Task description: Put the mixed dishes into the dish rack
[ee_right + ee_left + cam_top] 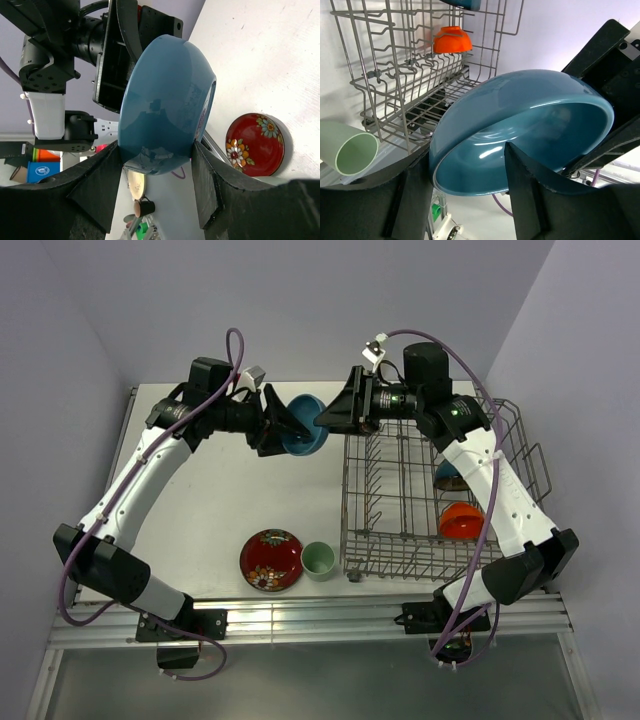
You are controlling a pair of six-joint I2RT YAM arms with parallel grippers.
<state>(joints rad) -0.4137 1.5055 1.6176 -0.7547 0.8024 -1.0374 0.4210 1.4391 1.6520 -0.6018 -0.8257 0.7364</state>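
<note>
The blue bowl [303, 430] is held on edge in the air above the desk's [200, 500] far edge, just left of the rack's [347, 500] far left corner, with a gripper on each side of it.

The right gripper [335, 412] is clamped on the bowl. In its wrist view one finger presses against the bowl's outer wall and the other against its rim, on the open side.

The left gripper [283, 430] straddles the rim with one finger [530, 200] inside the bowl and the other outside. Its jaws stand wider than the wall, so it is open. Whether the outer finger touches the bowl is hard to say.

The rack fills the right half of the desk. An orange bowl [460, 522] sits among the tines along its right side. Just beyond it is a second bowl [447, 477], mostly hidden by the right arm.

The plate [271, 560] lies near the desk's near edge, left of the rack. The cup [318, 560] stands upright just beside it, between the plate and the rack's near left corner.
</note>
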